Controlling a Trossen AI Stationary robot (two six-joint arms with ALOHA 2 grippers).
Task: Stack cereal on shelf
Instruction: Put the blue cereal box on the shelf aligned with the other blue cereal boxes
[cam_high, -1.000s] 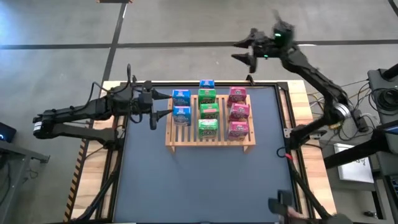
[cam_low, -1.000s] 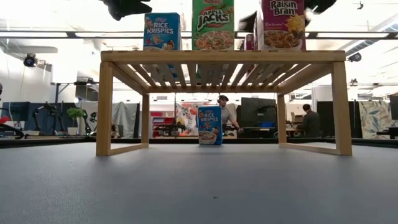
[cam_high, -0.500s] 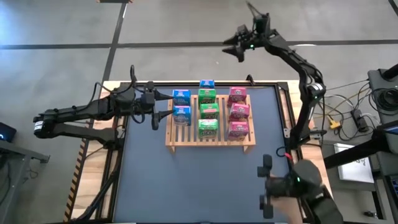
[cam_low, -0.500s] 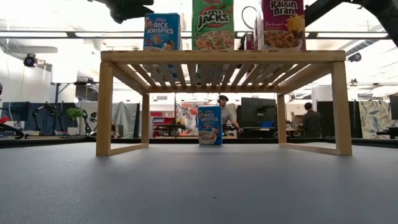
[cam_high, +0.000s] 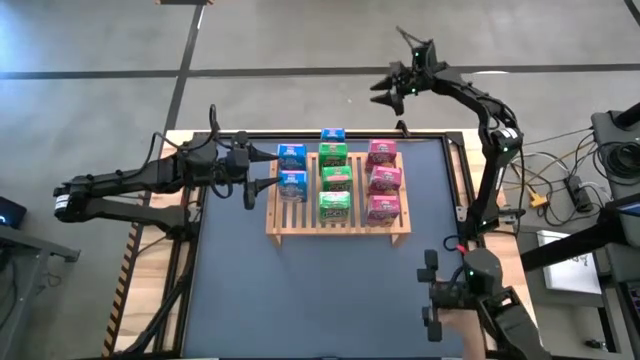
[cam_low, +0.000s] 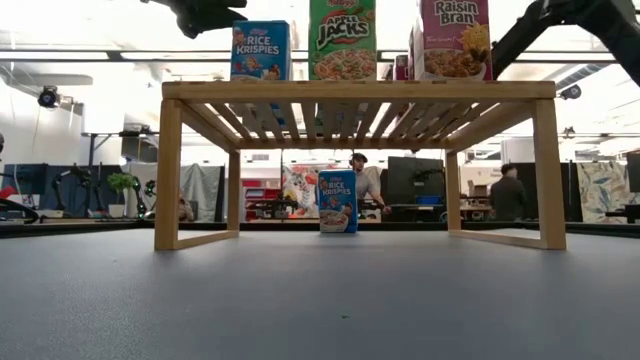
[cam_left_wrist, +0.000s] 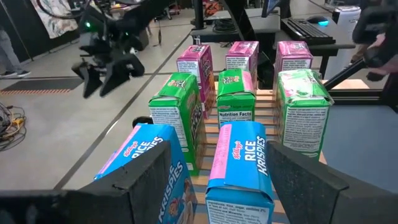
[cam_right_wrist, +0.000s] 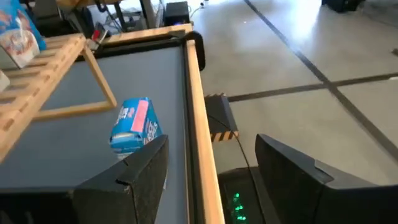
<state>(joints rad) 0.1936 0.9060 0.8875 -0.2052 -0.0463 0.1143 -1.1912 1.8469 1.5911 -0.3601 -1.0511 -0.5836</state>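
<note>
My right arm swung, my left arm stayed still

I see the right gripper (cam_high: 392, 88) lowered beyond the table's far edge, its jaws a touch narrower than before.

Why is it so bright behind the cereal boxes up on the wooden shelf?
In the low view, ceiling lights glare white behind the boxes on the shelf, washing out the room above. The high view is evenly lit, with soft shadows beside the shelf. In the left wrist view, the near blue boxes look stretched.

Left arm stretched level from the left, left gripper (cam_high: 255, 172) with fingers (cam_left_wrist: 149, 180) parted and empty, right arm raised high, right gripper (cam_high: 390, 88) spread, holding nothing
</note>
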